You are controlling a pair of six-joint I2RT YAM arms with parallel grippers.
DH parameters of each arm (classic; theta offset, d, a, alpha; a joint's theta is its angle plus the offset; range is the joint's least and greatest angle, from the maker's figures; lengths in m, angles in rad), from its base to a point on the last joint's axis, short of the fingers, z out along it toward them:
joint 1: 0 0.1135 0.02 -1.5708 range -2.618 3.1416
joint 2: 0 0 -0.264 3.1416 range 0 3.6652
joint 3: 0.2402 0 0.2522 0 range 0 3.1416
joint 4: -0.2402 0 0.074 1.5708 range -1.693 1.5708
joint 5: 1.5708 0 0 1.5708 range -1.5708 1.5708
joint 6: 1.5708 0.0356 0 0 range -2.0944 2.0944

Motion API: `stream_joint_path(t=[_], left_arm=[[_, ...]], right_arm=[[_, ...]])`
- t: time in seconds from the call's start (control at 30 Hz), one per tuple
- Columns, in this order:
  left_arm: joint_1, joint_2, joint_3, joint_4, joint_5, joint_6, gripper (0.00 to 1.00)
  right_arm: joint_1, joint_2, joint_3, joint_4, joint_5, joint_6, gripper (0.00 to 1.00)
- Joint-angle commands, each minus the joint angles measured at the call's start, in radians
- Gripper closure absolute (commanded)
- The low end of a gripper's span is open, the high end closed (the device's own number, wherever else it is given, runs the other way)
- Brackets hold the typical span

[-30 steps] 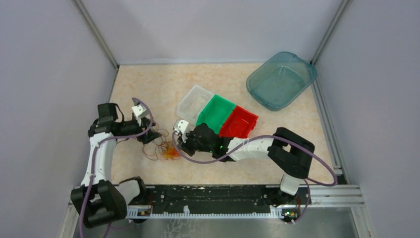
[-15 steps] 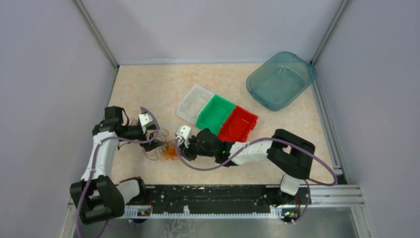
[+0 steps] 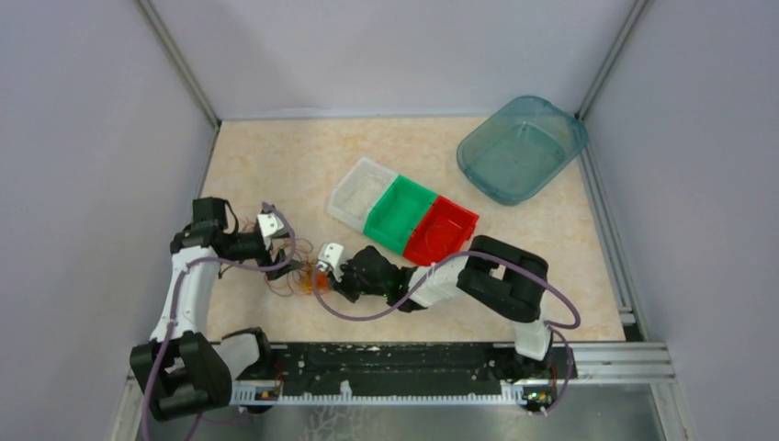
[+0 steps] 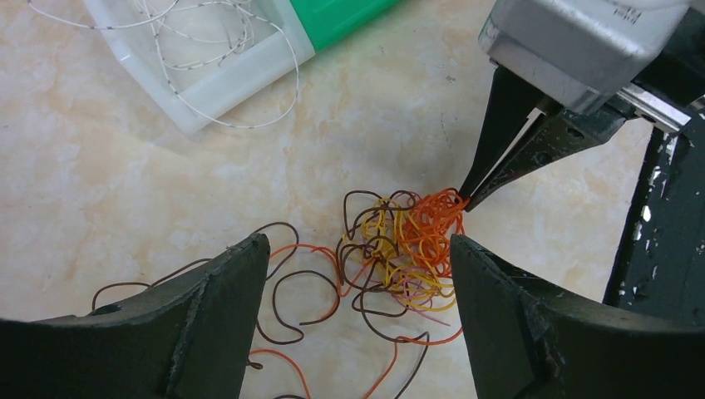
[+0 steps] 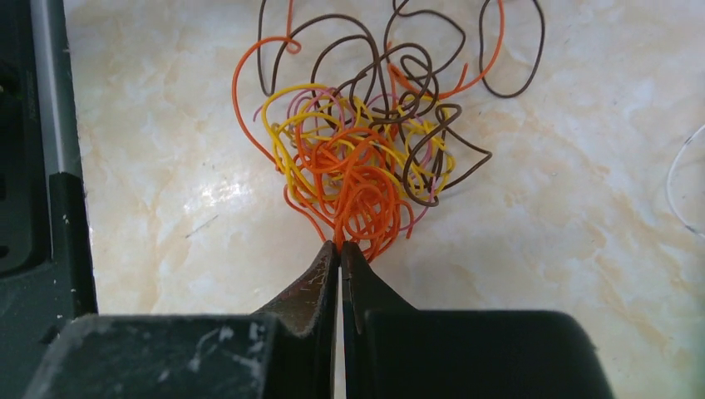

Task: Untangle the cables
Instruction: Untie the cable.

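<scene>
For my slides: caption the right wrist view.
Right gripper pinches the orange edge of the cable tangle, jaws closed.

Bins (image 3: 401, 213) close beyond cables (image 4: 407, 241), right gripper (image 4: 465, 198) alongside.

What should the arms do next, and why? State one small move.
Probably close the left gripper on the brown and yellow cables. Its fingers stand open either side of them, while the right gripper is shut on the orange cables, ready to pull them free.
</scene>
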Motion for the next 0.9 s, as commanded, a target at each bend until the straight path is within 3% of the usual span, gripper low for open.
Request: stream_joint_path(t=[0.0,0.33,0.53,0.77,0.87], left_arm=[[-0.004,0.001,-0.009,-0.017,0.007,0.070,0.15],[-0.011,-0.022,-0.045,-0.052,0.001,0.205,0.15],[-0.071,-0.059,-0.034,-0.029,0.024,0.196,0.18],[-0.158,-0.080,-0.002,0.020,0.047,0.053,0.38],[-0.160,-0.082,0.001,0.002,0.047,0.053,0.54]], right_arm=[[0.005,-0.062,0.009,0.123,0.027,-0.006,1.00],[0.003,-0.207,-0.060,0.137,0.081,-0.006,1.00],[-0.026,-0.343,-0.036,0.076,0.030,0.009,1.00],[-0.050,-0.415,0.054,-0.016,-0.049,0.022,1.00],[-0.065,-0.429,0.085,-0.029,-0.075,0.057,1.00]])
